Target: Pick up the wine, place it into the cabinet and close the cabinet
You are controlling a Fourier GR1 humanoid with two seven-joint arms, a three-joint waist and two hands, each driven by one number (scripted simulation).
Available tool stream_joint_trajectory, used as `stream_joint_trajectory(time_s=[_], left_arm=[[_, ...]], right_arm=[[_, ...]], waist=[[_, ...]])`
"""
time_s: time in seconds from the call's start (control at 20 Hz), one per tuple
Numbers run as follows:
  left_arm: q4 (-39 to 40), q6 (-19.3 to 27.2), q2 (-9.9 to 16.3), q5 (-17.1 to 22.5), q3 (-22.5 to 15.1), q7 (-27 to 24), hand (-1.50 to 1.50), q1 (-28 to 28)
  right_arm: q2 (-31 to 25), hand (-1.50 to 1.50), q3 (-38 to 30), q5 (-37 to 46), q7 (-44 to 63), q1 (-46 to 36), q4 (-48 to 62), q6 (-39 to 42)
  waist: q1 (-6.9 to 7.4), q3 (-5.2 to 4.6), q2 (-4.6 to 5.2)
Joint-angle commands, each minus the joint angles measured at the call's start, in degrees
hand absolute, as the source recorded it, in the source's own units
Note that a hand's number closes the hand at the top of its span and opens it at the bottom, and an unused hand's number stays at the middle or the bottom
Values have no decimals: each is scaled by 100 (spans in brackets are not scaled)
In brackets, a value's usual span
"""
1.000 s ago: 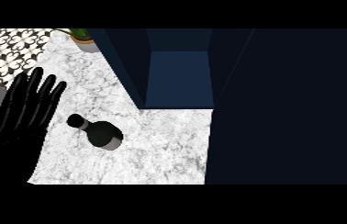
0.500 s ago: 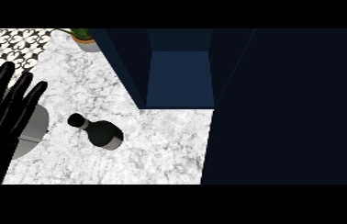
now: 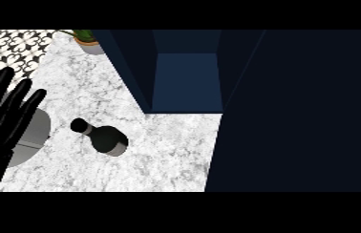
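The wine bottle (image 3: pixel 104 138) is dark, with a black neck that points up and left, and it stands on the white marble counter (image 3: pixel 162 151). My left hand (image 3: pixel 15 113) is at the view's left edge, left of the bottle and apart from it, open with straight fingers pointing up. A grey object (image 3: pixel 29 137) shows behind it. The cabinet (image 3: pixel 187 81) is open, its blue inside visible up and right of the bottle. My right hand does not show.
The cabinet's dark door (image 3: pixel 285 112) fills the right side, reaching down past the counter's right edge. A potted plant (image 3: pixel 89 39) stands at the counter's far left corner, next to patterned tiles (image 3: pixel 21 46).
My left hand has drawn back to the left and down, away from the bottle, so more of the grey object behind it shows. The bottle and the cabinet have not moved.
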Motion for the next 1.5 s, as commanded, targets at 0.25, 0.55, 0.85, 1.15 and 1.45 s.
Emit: stream_joint_trajectory(time_s=[0.25, 0.55, 0.85, 1.15, 1.45], left_arm=[[469, -39, 87, -283, 110, -114, -150, -279], [527, -95, -33, -345, 91, -267, -150, -57], [1038, -370, -177, -580, -56, -758, -150, 32], [1439, -637, -298, -724, 16, -1332, -150, 488], [2201, -1177, -190, -573, 388, -2153, -150, 848]], right_arm=[[-179, -150, 508, 838, 486, -25, -797, -432], [-370, -150, 550, 1039, 830, -289, -937, -762], [-506, -150, 741, 1140, 898, -613, -838, -936], [-823, -150, 924, 1224, 1114, -380, -1239, -1166], [-732, -150, 999, 1388, 1206, -908, -885, -1536]], waist=[[-51, -1, 9], [-56, -5, 0], [-60, -7, 7], [-82, -8, -17], [-34, -16, -16]])
